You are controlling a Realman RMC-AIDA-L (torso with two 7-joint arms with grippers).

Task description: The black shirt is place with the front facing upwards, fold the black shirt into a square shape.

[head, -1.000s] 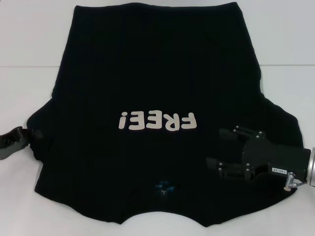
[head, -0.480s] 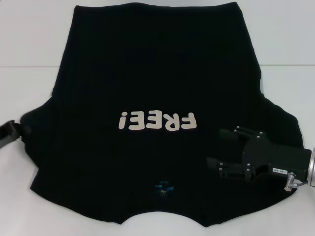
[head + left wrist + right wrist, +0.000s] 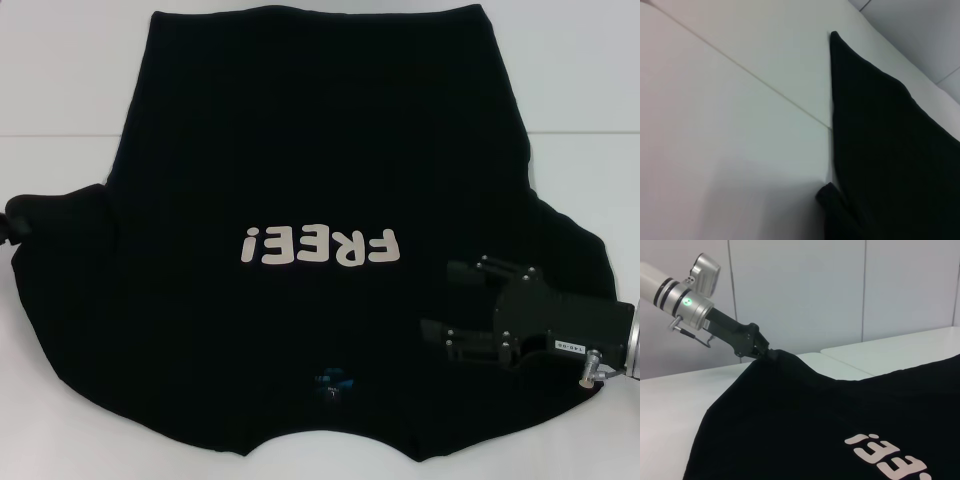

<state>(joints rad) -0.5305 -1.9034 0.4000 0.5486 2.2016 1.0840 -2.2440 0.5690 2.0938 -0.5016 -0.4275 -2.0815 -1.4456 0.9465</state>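
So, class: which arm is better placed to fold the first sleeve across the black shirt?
Probably the left. The left gripper is shut on the black shirt at its sleeve tip, lifted off the table; the right gripper just rests over the other sleeve.

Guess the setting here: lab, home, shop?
Probably a lab or test room: a bare white table, plain pale wall panels behind it, and only a black shirt held by the left gripper.

The black shirt [image 3: 300, 150] lies spread front-up on the white bench [image 3: 60, 80], its pale "FREE!" lettering [image 3: 320, 246] upside down, blue neck label [image 3: 331, 380] nearest the robot, left sleeve [image 3: 60, 215] drawn outward and lifted.
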